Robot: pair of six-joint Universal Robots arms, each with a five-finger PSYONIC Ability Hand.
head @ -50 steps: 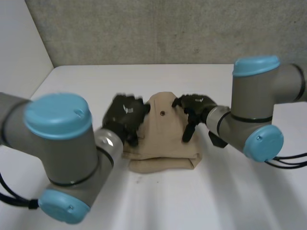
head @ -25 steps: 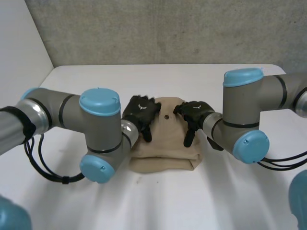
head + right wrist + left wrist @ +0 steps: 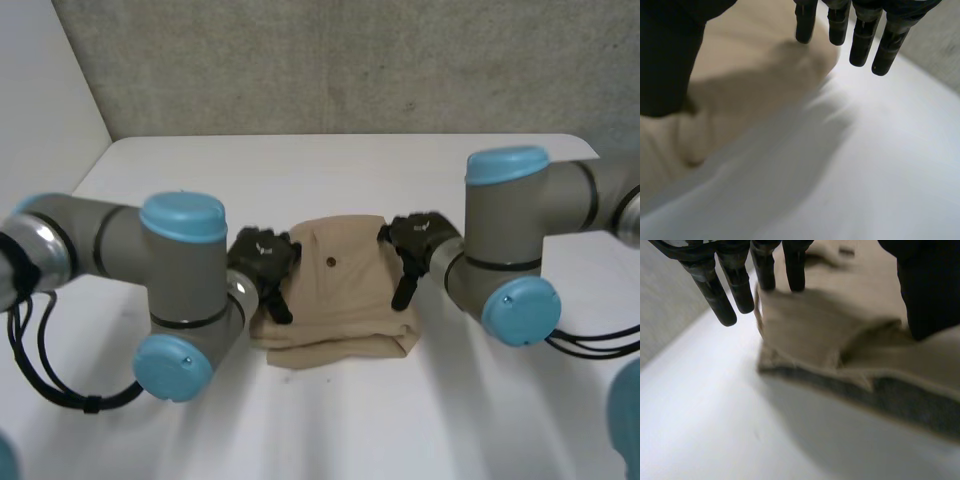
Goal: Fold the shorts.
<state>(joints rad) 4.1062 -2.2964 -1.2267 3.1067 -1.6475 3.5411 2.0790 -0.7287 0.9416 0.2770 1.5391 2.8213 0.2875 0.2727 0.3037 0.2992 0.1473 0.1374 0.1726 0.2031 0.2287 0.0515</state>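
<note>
The tan shorts [image 3: 335, 300] lie at the middle of the white surface [image 3: 330, 420] as a compact bundle, with stacked layers showing along the 6 o'clock edge, so at least one fold looks done. The left hand [image 3: 262, 258] sits at the bundle's 9 o'clock edge and the right hand [image 3: 415, 236] at its 3 o'clock edge. In the left wrist view the fingers [image 3: 715, 287] are straight and released, some over the cloth's edge and some over bare surface, with the thumb [image 3: 925, 285] above the cloth. The right wrist view shows the same: straight fingers [image 3: 862, 40] by the rounded edge, the thumb [image 3: 667, 55] over the fabric, nothing grasped. This reads as a quick move before another fold. Next, each hand likely needs to pinch every layer of its edge before lifting.
</note>
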